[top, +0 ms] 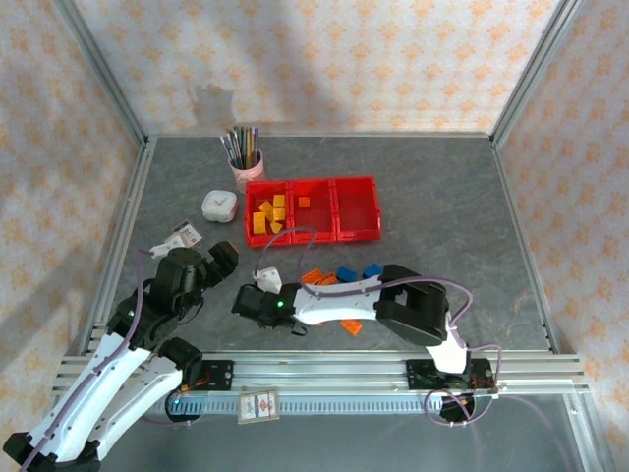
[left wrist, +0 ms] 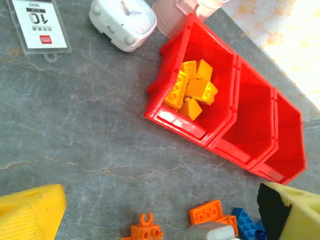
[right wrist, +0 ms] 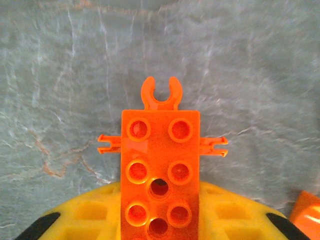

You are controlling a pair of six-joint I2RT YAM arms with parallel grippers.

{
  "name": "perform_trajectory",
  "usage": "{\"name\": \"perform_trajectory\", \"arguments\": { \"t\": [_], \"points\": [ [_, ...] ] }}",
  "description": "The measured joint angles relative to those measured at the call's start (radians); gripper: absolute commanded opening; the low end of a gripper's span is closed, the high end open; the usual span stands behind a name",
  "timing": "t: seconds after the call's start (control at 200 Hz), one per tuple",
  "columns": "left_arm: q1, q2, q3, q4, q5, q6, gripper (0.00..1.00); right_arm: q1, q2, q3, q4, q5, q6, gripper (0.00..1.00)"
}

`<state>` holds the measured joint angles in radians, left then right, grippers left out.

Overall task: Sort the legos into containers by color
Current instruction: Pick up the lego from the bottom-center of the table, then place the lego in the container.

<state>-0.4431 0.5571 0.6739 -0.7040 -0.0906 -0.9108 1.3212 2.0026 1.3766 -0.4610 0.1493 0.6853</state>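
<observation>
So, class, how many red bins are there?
3, joined in a row: the left bin holds yellow blocks, the middle bin one small piece, the right bin ends the row. None looks hidden.

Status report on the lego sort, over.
Left gripper jaws open, empty. Right gripper jaws shut on orange lego. Yellows in end bin; blues loose.

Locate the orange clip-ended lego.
In the right wrist view, the orange clip-ended lego is clamped in the right pincer over the table, another orange piece at lower right.
</observation>
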Motion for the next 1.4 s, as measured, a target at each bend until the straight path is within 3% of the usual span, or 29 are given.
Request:
{"name": "perform_trajectory", "arguments": {
  "t": [0.305,0.546,0.706,0.986,1.211,1.401],
  "points": [
    [0.0,0.055,0.073,0.015,0.004,0.039,0.99,-0.164,-0.208,-0.035,0.046,-0.01,-0.085,0.28],
    [0.0,0.121,0.069,0.097,0.032,0.053,0.99,-0.355,-0.232,-0.034,0.071,-0.022,-0.178,0.27],
    [0.0,0.179,0.051,0.182,0.057,0.062,0.99,-0.455,-0.154,0.053,0.08,-0.022,-0.237,0.27],
    [0.0,0.289,0.029,0.282,0.088,0.084,1.0,-0.548,0.103,0.354,0.068,-0.01,-0.328,0.29],
    [0.0,0.29,0.018,0.332,0.103,0.098,0.99,-0.587,0.17,0.433,0.03,-0.005,-0.37,0.49],
    [0.0,0.29,0.018,0.335,0.11,0.101,0.99,-0.586,0.163,0.454,0.009,0.001,-0.382,0.55]
  ]
}}
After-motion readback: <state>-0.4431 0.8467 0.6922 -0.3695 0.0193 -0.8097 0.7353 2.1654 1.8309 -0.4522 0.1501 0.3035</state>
